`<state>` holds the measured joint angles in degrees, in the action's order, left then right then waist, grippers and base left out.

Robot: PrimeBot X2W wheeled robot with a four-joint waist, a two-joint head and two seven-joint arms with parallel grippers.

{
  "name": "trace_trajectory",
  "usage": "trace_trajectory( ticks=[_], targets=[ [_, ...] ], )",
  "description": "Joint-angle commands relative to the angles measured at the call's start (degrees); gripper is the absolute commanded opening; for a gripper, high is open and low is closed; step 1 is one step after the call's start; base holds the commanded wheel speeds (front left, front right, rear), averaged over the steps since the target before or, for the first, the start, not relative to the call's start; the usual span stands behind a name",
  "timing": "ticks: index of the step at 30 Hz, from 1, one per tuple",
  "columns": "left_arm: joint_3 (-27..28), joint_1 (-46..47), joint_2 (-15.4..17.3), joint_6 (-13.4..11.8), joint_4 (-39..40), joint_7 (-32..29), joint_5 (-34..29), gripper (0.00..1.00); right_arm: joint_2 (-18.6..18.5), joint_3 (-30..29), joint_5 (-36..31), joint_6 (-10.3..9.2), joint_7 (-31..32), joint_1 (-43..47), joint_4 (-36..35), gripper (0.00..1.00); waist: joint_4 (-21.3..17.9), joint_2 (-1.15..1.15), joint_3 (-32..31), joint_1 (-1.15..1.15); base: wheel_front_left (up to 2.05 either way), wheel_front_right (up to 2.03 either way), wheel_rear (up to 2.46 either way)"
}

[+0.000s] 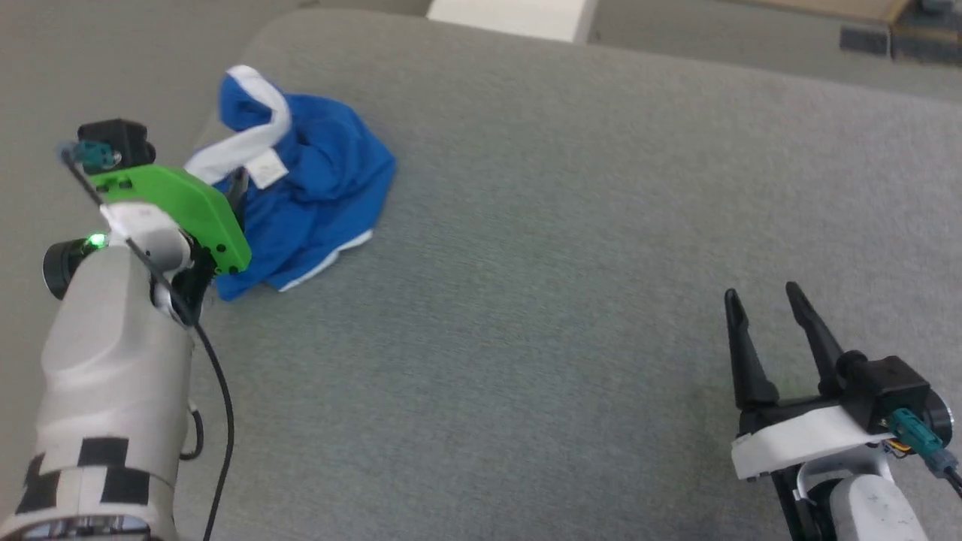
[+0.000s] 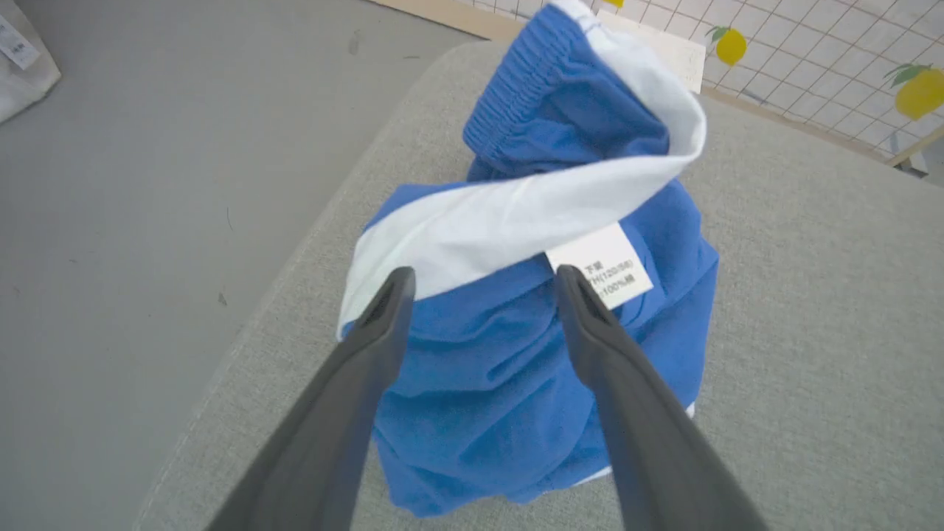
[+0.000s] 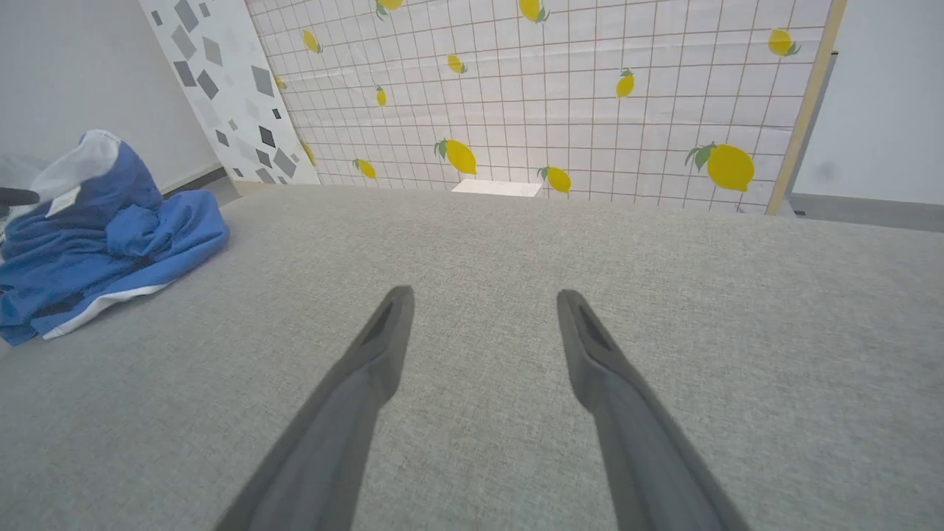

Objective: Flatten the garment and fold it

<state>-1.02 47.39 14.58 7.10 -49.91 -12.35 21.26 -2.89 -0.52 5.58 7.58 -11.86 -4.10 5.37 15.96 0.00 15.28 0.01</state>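
- At the far left, the left gripper has its fingers spread wide with nothing between them. The tips straddle the top of the shorts, which sit in a crumpled heap close to the left edge of the grey cushion.
- I'd go for the white band just ahead of the tips (looks like the easiest bit to pinch cleanly). Come down a touch, close on it, then drag toward the middle of the cushion so nothing slides off the edge.
- Skip the little label; it looks too flimsy to pull by.
- The right gripper is at the near right, fingers apart and empty, well away from the heap. It'll probably have to come across to hold the other side.
- Further out there's the floor beside the cushion and a lemon-print panel behind it. Neither looks to be in the way.
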Motion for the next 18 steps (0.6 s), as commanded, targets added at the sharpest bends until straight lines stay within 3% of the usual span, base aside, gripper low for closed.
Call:
trace_trajectory(
  ticks=[1,10,14,15,16,17,18],
  targets=[
    [-0.4,1.6,0.5,0.4,-1.3,-1.8,0.7,1.0,0.0,-0.2,-0.4,-0.09,0.0,-1.1,-0.5,1.0,-3.9,0.0,4.9,-0.01,0.0,0.0,0.0],
    [-3.4,4.0,0.5,-2.6,-9.5,-11.5,-1.0,1.0,0.0,-0.2,-0.7,-0.09,0.1,-2.1,-1.9,1.0,-4.1,0.0,8.0,-0.01,0.0,0.0,0.0],
    [-3.8,3.9,-0.6,-2.6,-11.3,-12.9,-0.4,1.0,0.0,-0.1,-0.8,-0.09,0.2,-2.3,-2.0,1.0,-3.4,0.0,8.2,-0.01,0.0,0.0,0.0],
    [-3.9,3.8,-0.8,-2.5,-11.4,-12.6,-0.4,0.93,0.0,-0.1,-0.9,-0.09,0.3,-2.3,-2.0,1.0,-3.3,0.0,8.2,-0.01,0.0,0.0,0.0],
    [-3.8,3.8,-1.0,-2.5,-11.4,-11.8,-0.2,0.22,0.0,-0.2,-0.9,-0.09,0.3,-2.4,-1.9,1.0,-3.0,0.0,8.1,-0.01,0.0,0.0,0.0],
    [-3.8,3.8,-1.1,-2.6,-11.3,-10.9,-0.2,0.0,0.0,-0.1,-0.9,-0.09,0.3,-2.4,-1.9,1.0,-2.8,0.0,8.0,-0.01,0.0,0.0,0.0],
    [-3.8,3.7,-1.2,-2.7,-11.3,-10.0,-0.1,0.0,0.0,0.0,-0.8,-0.09,0.3,-2.5,-1.7,1.0,-2.5,0.0,7.6,-0.01,0.0,0.0,0.0]
  ],
)
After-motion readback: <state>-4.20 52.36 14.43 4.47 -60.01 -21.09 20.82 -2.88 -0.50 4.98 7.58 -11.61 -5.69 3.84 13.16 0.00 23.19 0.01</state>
